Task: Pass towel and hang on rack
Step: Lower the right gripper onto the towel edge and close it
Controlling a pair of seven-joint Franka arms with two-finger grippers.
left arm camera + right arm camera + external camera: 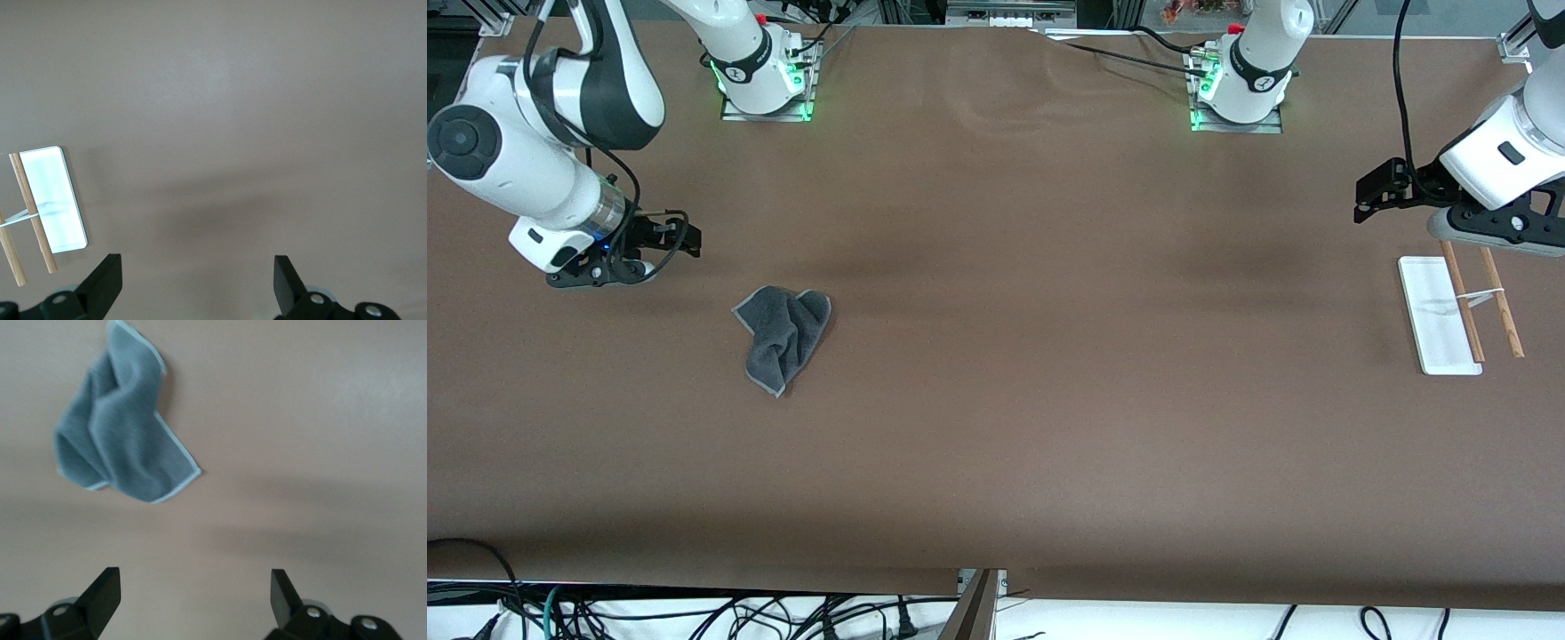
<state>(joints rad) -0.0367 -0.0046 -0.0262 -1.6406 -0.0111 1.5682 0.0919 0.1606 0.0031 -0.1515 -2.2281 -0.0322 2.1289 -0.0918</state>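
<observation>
The towel (784, 336) lies crumpled on the counter (1049, 400); right gripper (660, 242) near it, left gripper (1378, 196) above the rack (1440, 316), both fingers open

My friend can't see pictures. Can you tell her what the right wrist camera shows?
A crumpled dark grey towel with a pale stitched edge lies alone on the brown table. The right gripper hangs above the table with its two black fingers spread wide apart, holding nothing.
</observation>
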